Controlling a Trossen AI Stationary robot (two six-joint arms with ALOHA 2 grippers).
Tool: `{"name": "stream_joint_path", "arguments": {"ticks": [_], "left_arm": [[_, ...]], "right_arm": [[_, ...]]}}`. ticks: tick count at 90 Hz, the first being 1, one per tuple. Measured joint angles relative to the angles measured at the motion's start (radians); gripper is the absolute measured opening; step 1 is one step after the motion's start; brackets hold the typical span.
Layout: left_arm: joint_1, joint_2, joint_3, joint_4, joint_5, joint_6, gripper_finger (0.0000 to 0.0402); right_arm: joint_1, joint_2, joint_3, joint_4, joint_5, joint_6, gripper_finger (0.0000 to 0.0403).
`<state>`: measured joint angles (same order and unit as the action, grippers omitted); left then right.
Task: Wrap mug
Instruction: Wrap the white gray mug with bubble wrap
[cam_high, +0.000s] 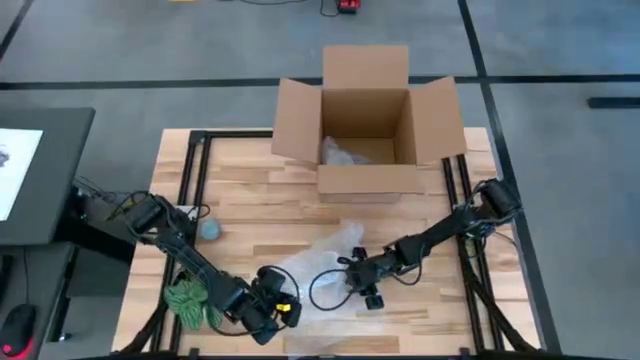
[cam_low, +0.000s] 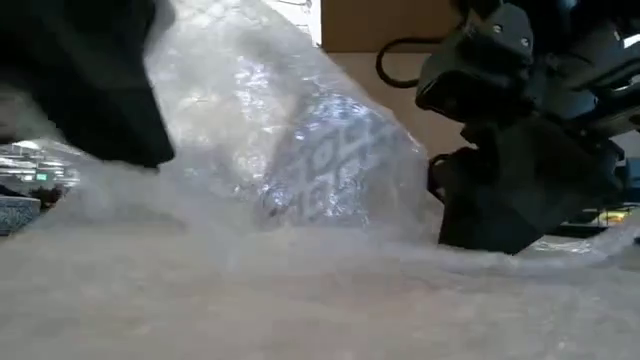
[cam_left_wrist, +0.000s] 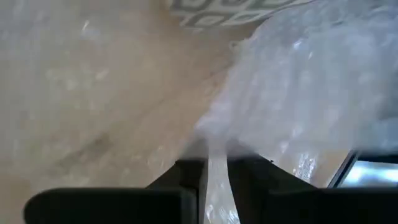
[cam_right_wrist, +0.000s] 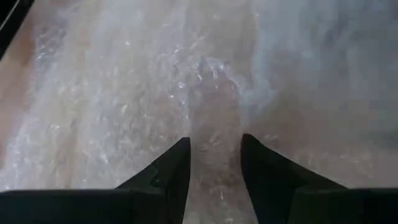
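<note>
- Mug (cam_low: 330, 165) sits near the front edge of the table (cam_high: 250, 205), between our two arms, under a sheet of bubble wrap (cam_high: 325, 262). In the low view it shows through the film as a pale body with a grey lattice print; in the high view we can't pick it out under the plastic.
- Left gripper (cam_left_wrist: 216, 180): clenched on a thin edge strip of the bubble wrap, at the front left of the sheet. The strip runs right between the dark fingers (cam_left_wrist: 186, 177) in its wrist view.
- Right gripper (cam_right_wrist: 214, 165): down on the sheet's right side, fingers parted with wrap lying between them, not pinching anything that we can see.
- Handling call: the wrap is light, limp and slick. It will slide and spring back unless we keep it taut, and a narrow pinch may tear or slip out.
- The mug looks ceramic: stiff, heavier than the film, breakable, and likely to roll if it's on its side. We can't tell its orientation or where its handle is.
- Where to hold: we'd grab the wrap by its free edges and fold it over, not squeeze the mug through the plastic.
- Cardboard box (cam_high: 368, 125) stands open at the back of the table, well apart from the work.
</note>
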<state>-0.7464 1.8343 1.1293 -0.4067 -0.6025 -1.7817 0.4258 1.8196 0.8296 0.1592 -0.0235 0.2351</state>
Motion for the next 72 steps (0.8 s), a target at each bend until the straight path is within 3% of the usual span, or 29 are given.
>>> {"name": "stream_joint_path", "arguments": {"ticks": [21,45,72], "left_arm": [[0.001,0.001,0.039,-0.125,-0.002,-0.001,0.0039],[-0.022,0.0,0.207,-0.406,-0.003,-0.028,0.0039],[-0.036,0.0,0.243,-0.489,-0.004,-0.079,0.0039]], "right_arm": [[-0.017,-0.135,-0.001,-0.013,-0.008,-0.048,0.0127],[-0.054,-0.274,0.0,-0.037,-0.006,-0.062,0.0127],[-0.11,-0.202,0.001,0.042,-0.012,-0.131,0.0127]]}}
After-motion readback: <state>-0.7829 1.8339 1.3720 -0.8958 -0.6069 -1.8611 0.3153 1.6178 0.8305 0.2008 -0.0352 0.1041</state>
